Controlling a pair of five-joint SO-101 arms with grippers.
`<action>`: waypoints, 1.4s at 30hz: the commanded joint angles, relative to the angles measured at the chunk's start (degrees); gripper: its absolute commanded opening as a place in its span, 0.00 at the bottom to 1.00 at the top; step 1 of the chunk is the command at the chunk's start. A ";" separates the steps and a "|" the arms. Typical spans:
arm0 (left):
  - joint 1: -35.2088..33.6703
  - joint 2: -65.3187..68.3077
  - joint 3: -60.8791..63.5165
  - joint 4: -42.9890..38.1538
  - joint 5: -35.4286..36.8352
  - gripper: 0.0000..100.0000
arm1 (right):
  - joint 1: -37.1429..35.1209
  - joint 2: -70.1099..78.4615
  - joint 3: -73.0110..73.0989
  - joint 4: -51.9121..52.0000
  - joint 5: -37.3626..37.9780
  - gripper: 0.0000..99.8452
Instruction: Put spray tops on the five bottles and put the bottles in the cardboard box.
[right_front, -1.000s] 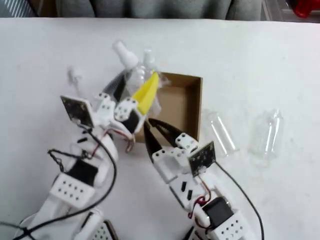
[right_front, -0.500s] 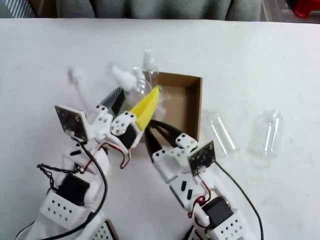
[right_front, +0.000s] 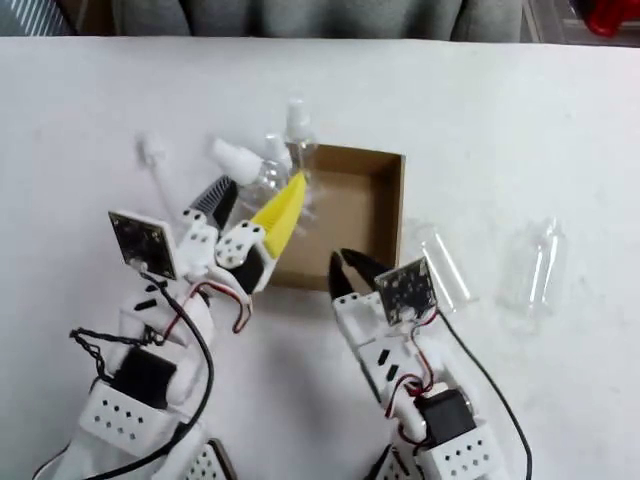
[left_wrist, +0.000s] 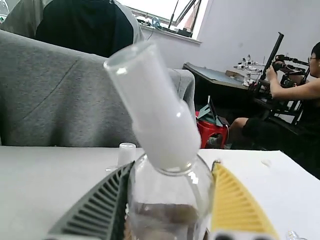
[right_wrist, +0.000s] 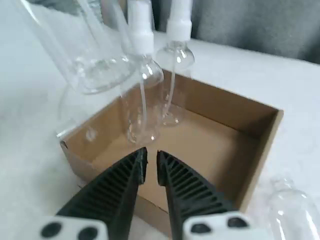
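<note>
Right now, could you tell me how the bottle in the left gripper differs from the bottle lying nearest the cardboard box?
The held bottle wears a white spray top; the lying bottle has none. The held bottle is tilted, clamped in the left gripper by the cardboard box; the lying bottle rests on its side on the table. Both are clear plastic.

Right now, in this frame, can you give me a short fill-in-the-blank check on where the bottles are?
1. The left gripper is shut on a tilted ____ that has a spray top on it.
2. ____ capped bottles stand inside the cardboard box.
3. The lying bottles on the table beside the box have ____ spray tops.
Missing words: bottle; two; no.
</note>
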 joint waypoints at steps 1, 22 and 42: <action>-0.84 1.01 -0.88 1.32 -1.14 0.02 | 3.56 -0.75 -5.63 5.93 1.32 0.01; -2.77 12.26 2.81 -12.48 -1.14 0.02 | 33.54 -0.75 2.81 17.01 19.08 0.01; 0.04 12.53 8.88 -18.81 -7.74 0.02 | 33.45 -0.48 3.16 18.33 19.16 0.01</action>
